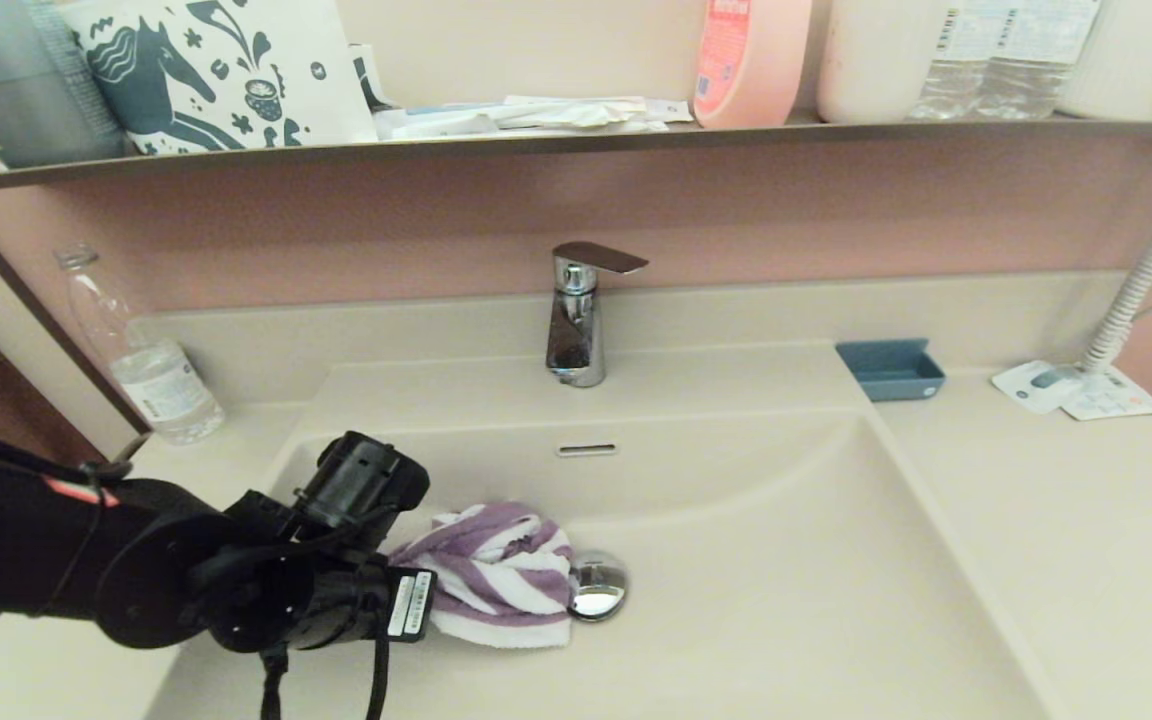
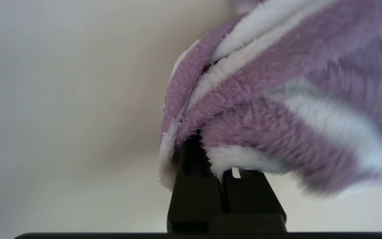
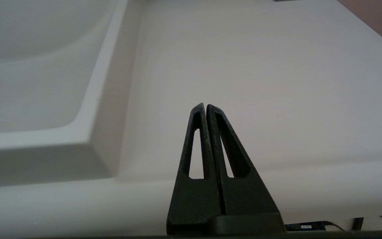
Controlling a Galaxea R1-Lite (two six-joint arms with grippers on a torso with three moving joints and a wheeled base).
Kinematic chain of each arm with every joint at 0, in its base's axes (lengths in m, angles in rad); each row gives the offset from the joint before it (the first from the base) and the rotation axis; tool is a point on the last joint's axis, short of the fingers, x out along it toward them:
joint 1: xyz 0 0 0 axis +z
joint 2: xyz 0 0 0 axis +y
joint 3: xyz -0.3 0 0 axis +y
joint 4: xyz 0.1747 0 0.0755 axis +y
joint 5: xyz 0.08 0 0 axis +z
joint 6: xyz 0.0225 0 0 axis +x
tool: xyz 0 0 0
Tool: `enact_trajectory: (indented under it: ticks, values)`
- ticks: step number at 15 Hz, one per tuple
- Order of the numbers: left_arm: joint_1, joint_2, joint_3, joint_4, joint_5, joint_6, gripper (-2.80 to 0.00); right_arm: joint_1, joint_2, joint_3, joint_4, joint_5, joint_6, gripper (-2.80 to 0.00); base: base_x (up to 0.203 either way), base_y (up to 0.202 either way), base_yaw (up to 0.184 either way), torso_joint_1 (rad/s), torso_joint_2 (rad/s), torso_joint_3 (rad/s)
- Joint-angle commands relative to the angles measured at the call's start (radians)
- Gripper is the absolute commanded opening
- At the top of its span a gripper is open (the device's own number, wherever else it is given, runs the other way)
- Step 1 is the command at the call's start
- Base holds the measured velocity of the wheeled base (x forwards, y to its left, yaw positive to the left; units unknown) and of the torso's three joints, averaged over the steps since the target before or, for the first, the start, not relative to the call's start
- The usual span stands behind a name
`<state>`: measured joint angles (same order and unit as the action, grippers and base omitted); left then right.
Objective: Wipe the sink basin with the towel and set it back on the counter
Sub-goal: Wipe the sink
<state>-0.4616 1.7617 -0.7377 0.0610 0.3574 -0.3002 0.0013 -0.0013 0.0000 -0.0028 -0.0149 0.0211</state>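
The left gripper [image 2: 211, 156] reaches from the near left down into the sink basin [image 1: 786, 560], its jaws clamped on the towel [image 1: 501, 575]. In the left wrist view the two black fingers [image 2: 194, 172] stand pressed close together with purple and white terry bunched over and between their tips, so the cloth [image 2: 277, 99] spreads out beyond the jaws and hides their ends. Seen from the head camera, the towel is a crumpled bundle on the basin floor, left of centre, with its right edge touching or just overlapping the round chrome drain plug [image 1: 598, 587]; the gripper body sits just left of it. The overflow slot [image 1: 586, 449] lies on the far wall of the basin, below the chrome faucet [image 1: 576, 320]. The right gripper [image 3: 206, 108] is parked over the counter [image 3: 277, 83] at the near right of the basin, jaws together and empty. A small blue tray [image 1: 891, 368] sits on the counter at the far right corner of the basin, and a clear bottle [image 1: 141, 350] stands at the far left.
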Motion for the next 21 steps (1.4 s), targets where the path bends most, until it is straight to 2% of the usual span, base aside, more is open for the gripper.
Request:
enact_trajectory:
  ticks: [1, 4, 8, 14, 19, 21]
  values:
    - [-0.004, 0.077, 0.002, -0.084, -0.002, 0.002, -2.80, 0.000, 0.001, 0.000, 0.000, 0.000, 0.000, -2.80, 0.000, 0.000, 0.000, 0.000, 0.00, 0.000]
    - [-0.064, 0.103, -0.004, -0.140, 0.011, 0.000, -2.80, 0.000, 0.001, 0.000, 0.000, 0.000, 0.000, -2.80, 0.000, 0.000, 0.000, 0.000, 0.00, 0.000]
    - [-0.153, 0.198, -0.083, -0.266, 0.114, -0.054, -2.80, 0.000, 0.001, 0.000, 0.000, 0.001, 0.002, -2.80, 0.000, 0.000, 0.000, 0.000, 0.00, 0.000]
    - [-0.263, 0.226, -0.199, -0.264, 0.147, -0.144, -2.80, 0.000, 0.001, 0.000, 0.000, 0.000, 0.000, -2.80, 0.000, 0.000, 0.000, 0.000, 0.00, 0.000]
    - [-0.356, 0.264, -0.270, -0.262, 0.230, -0.181, -2.80, 0.000, 0.001, 0.000, 0.000, 0.000, 0.000, -2.80, 0.000, 0.000, 0.000, 0.000, 0.00, 0.000]
    - [-0.412, 0.303, -0.293, -0.264, 0.295, -0.192, -2.80, 0.000, 0.001, 0.000, 0.000, 0.000, 0.000, -2.80, 0.000, 0.000, 0.000, 0.000, 0.00, 0.000]
